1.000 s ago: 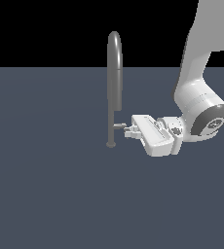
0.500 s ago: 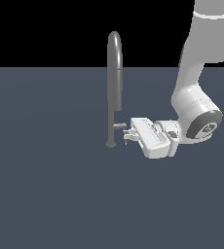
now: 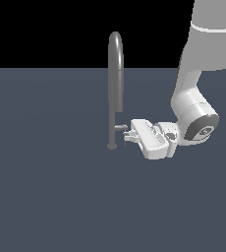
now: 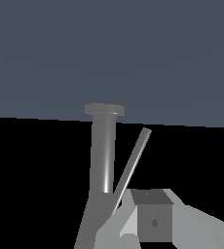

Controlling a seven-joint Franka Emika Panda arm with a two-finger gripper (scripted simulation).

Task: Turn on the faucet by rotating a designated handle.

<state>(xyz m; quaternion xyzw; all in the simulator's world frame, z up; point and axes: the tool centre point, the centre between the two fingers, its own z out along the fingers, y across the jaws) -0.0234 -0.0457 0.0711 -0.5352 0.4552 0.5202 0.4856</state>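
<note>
Handle (image 3: 121, 127): small grey L-shaped metal lever, low on thin stem of tall grey gooseneck faucet (image 3: 115, 74), near base. Likely rigid, smooth, slippery; best pushed at thin rod end. White gripper (image 3: 128, 134) just beside it; finger gap cannot tell.

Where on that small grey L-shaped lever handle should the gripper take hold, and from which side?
Probably the thin rod at the end of the small grey L-shaped lever handle, not the stub at the slim grey metallic gooseneck faucet stem. The lever juts toward the exterior view's right, where the white gripper sits level with it, so come from that side; the rod end, farthest from the stem, gives most leverage.
</note>
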